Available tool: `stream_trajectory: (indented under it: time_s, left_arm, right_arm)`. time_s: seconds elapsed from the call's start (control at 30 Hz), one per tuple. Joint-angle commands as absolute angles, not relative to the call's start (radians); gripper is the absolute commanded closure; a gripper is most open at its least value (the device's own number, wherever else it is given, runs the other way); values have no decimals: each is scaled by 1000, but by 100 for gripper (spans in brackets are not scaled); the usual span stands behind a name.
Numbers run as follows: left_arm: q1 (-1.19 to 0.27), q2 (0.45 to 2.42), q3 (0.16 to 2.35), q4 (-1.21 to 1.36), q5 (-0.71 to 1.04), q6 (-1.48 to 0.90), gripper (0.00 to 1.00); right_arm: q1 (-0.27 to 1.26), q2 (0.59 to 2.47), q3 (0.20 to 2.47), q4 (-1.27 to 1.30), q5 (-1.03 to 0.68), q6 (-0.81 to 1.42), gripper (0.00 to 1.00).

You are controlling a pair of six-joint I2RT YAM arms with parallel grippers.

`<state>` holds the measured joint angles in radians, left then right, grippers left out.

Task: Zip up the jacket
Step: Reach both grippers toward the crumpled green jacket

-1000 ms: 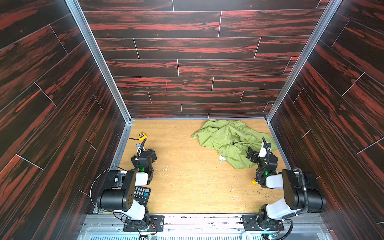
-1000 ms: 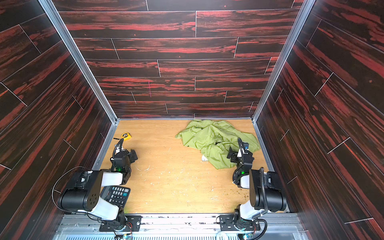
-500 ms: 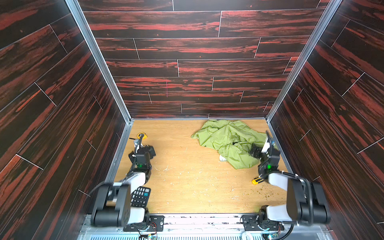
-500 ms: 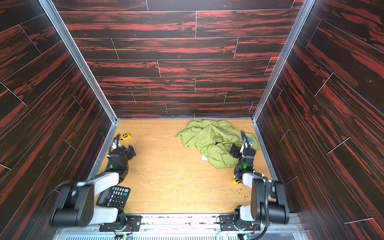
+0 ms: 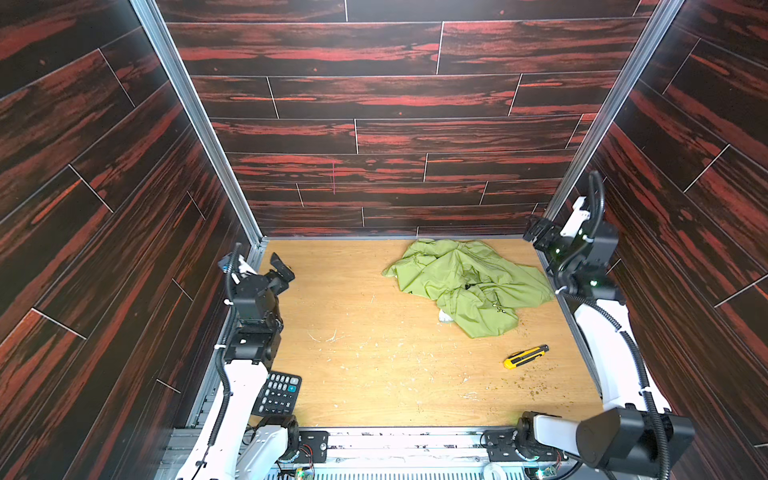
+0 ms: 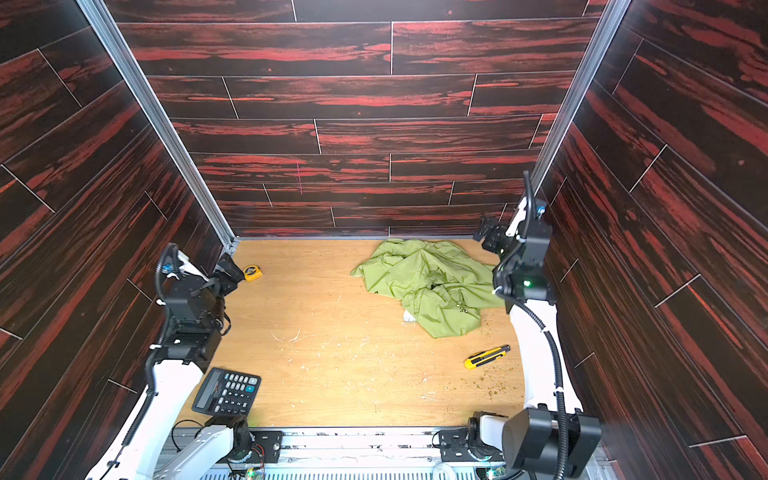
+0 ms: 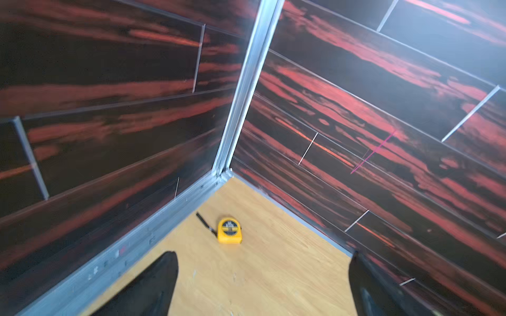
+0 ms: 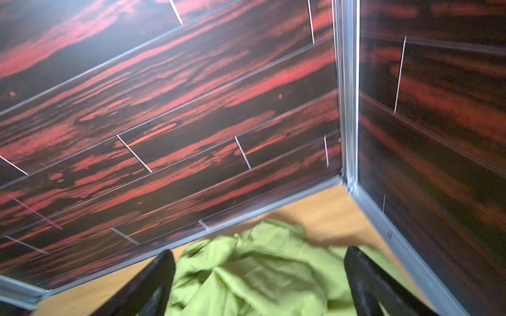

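The jacket (image 5: 465,282) (image 6: 428,282) is a lime-green heap, crumpled at the back right of the wooden floor. A small bit of white shows at its front edge. Its zipper cannot be made out among the folds. My right gripper (image 5: 540,237) (image 6: 488,237) hangs open in the air by the back right corner, above the jacket's right edge; in the right wrist view the green cloth (image 8: 260,273) lies below its open jaws (image 8: 258,253). My left gripper (image 5: 282,270) (image 6: 228,270) (image 7: 262,257) is open and empty near the back left corner, far from the jacket.
A yellow tape measure (image 6: 252,272) (image 7: 229,230) lies in the back left corner. A black calculator (image 5: 278,392) (image 6: 227,391) sits front left by the left arm's base. A yellow utility knife (image 5: 525,356) (image 6: 486,356) lies front right. Dark wood-pattern walls close in three sides.
Both arms have risen from their low folded rest and stretched toward the back corners, grippers staying open. The utility knife, hidden under the right arm before, now shows.
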<state>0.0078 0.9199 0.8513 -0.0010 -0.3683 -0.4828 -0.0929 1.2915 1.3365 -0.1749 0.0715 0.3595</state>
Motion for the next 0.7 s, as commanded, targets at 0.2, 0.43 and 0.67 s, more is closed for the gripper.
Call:
stream_trajectory:
  time_s: [0.2, 0.43, 0.67]
  left_arm:
    - [16, 1134, 1222, -461, -233, -759, 0]
    - [15, 1118, 1113, -203, 30, -776, 0]
    - [17, 1287, 1198, -200, 161, -851, 1]
  right_arm:
    - [-114, 1367, 1448, -464, -68, 528, 1]
    - [-112, 1477, 1509, -519, -301, 548, 3]
    - [-69, 1607, 1551, -622, -280, 563, 14]
